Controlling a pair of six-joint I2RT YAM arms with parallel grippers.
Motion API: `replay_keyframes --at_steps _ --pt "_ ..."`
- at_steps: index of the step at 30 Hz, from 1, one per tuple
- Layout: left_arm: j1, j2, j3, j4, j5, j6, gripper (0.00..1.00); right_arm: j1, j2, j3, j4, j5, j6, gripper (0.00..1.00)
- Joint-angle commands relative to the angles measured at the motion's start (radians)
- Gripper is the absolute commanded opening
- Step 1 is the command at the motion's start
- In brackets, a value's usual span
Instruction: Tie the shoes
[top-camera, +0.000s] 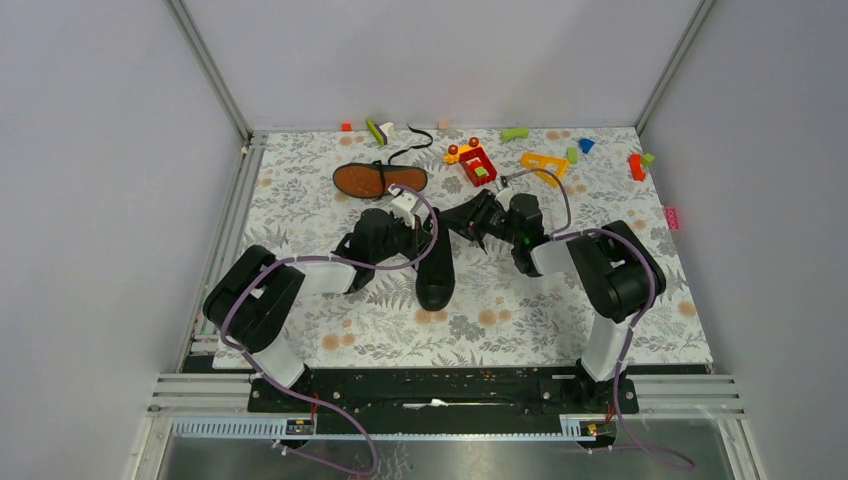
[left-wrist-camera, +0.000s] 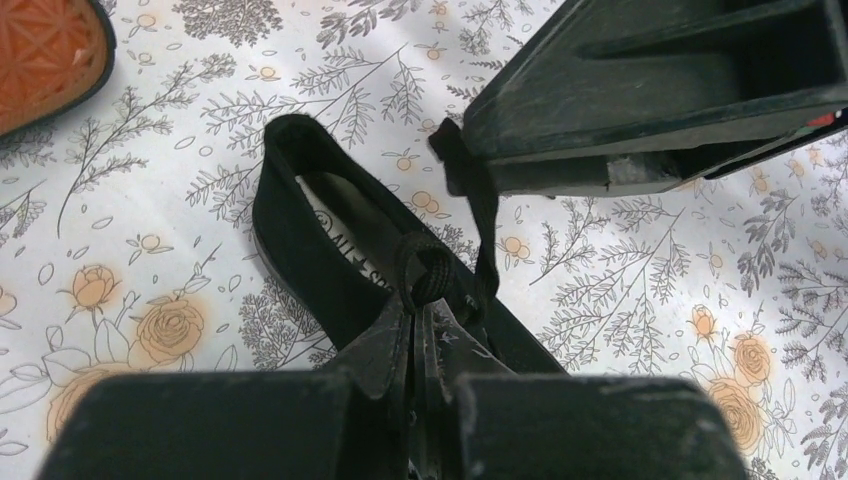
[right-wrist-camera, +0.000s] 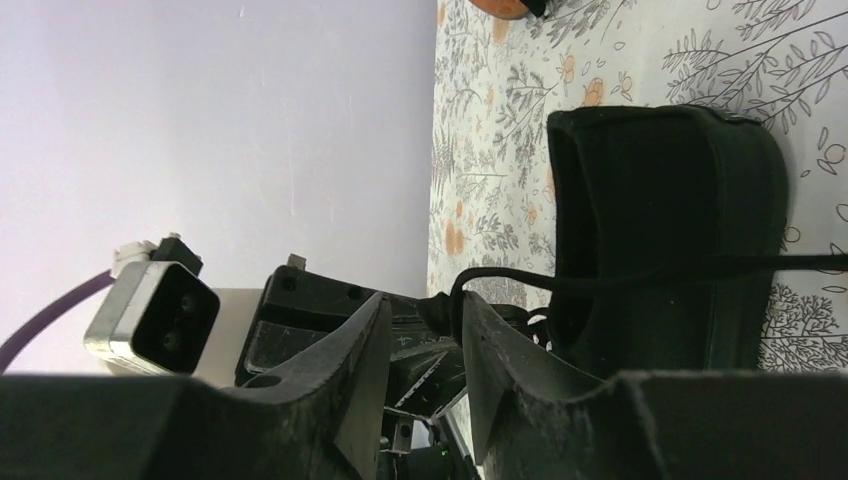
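Observation:
One black shoe (top-camera: 434, 268) lies upright mid-table, its opening (left-wrist-camera: 320, 225) facing my left wrist camera. The other shoe (top-camera: 380, 180) lies behind it, orange-brown sole (left-wrist-camera: 40, 50) up. My left gripper (left-wrist-camera: 420, 305) is shut on a loop of black lace (left-wrist-camera: 432, 272) just above the upright shoe (right-wrist-camera: 660, 220). My right gripper (right-wrist-camera: 425, 300) stands open, close to the left gripper (top-camera: 418, 232). A lace strand (right-wrist-camera: 600, 272) curls round the tip of one of its fingers (right-wrist-camera: 490, 340) and runs taut across the shoe. The same strand (left-wrist-camera: 486, 230) hangs from the right gripper (left-wrist-camera: 650, 90).
Small colourful toy blocks sit along the back of the flowered mat: a red-and-yellow one (top-camera: 475, 162), an orange one (top-camera: 545, 162), a green one (top-camera: 514, 133). A pink block (top-camera: 671, 217) lies at the right edge. Grey walls close in three sides.

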Motion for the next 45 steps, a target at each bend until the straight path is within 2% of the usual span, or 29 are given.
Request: replay_keyframes --at_steps 1,9,17,29,45 --pt "0.007 -0.044 0.090 -0.116 0.059 0.084 0.00 -0.017 0.032 0.052 0.001 -0.096 -0.005 0.38" --pt "0.007 -0.044 0.197 -0.330 0.087 0.219 0.00 -0.032 0.049 0.067 0.028 -0.144 -0.006 0.40" --pt "0.007 -0.040 0.242 -0.414 0.098 0.295 0.00 -0.033 0.073 0.088 0.061 -0.178 0.018 0.45" --pt "0.006 -0.019 0.277 -0.408 0.153 0.343 0.00 -0.032 0.093 0.116 0.020 -0.194 0.013 0.47" --pt "0.006 0.040 0.350 -0.446 0.171 0.329 0.00 -0.032 0.086 0.115 0.011 -0.213 0.014 0.45"
